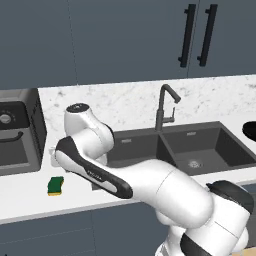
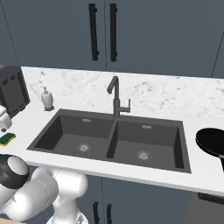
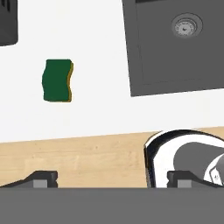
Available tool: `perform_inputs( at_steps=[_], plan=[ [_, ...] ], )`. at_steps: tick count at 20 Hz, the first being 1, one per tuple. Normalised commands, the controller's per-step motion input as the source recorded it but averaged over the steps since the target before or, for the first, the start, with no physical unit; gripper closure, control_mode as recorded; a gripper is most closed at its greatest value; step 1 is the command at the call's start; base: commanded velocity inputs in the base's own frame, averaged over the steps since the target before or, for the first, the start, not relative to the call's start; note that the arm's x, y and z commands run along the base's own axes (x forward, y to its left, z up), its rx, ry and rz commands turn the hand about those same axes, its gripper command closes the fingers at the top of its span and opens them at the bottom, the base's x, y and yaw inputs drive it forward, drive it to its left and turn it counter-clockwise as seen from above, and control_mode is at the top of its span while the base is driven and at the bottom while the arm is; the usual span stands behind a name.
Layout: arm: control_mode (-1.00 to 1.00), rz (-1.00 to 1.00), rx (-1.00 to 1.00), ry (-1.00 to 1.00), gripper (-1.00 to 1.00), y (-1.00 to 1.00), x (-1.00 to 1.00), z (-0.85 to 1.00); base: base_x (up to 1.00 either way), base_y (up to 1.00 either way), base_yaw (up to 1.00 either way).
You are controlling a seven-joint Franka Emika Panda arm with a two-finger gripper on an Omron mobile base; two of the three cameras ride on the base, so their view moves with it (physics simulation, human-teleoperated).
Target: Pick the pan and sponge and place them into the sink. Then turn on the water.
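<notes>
Through the hand view I see my two dark finger tips (image 3: 43, 178) standing far apart at the bottom edge, so the jaws are spread wide with nothing between them. The small rectangular sponge with a green top over a yellow layer (image 3: 57, 81) lies flat on the white bench (image 3: 96, 65), ahead of the jaws and nearer the left finger tip than the right; it is clear of both tips, not touching either. In the left base view the same sponge (image 1: 56, 186) sits on the bench just beside the arm's forearm, near the front edge.

The dark grey rectangular double-basin sink (image 3: 131, 57) lies ahead of the jaws and off to the right of the sponge, with bare bench between them. In the right base view I count two basins in the sink (image 2: 111, 151), each with one round steel drain, and one tall dark faucet (image 2: 115, 98) behind the divider. The round shallow black frying pan (image 2: 212, 142) rests on the bench beyond the far side of the sink, well apart from the jaws.

By count: one sponge, one pan, one faucet, two drains, one white soap dispenser (image 2: 47, 98), and one black appliance (image 1: 17, 135) on the bench.
</notes>
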Motion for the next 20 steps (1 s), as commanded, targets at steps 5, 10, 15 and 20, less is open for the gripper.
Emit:
perform_inputs(
  at_steps=[5,10,15,20],
  plan=[
    [-1.00,0.00,0.02,-0.01,-1.00,0.78,0.20,-0.55,0.00,0.00,0.00],
    [-1.00,0.00,0.02,0.00,-1.00,0.28,0.26,-0.26,0.00,0.00,0.00],
    [-1.00,0.00,0.00,0.00,-1.00,0.02,0.10,-0.10,0.00,0.00,0.00],
    [-1.00,0.00,0.00,0.00,-1.00,0.01,0.07,-0.39,0.00,0.00,0.00]
  ],
)
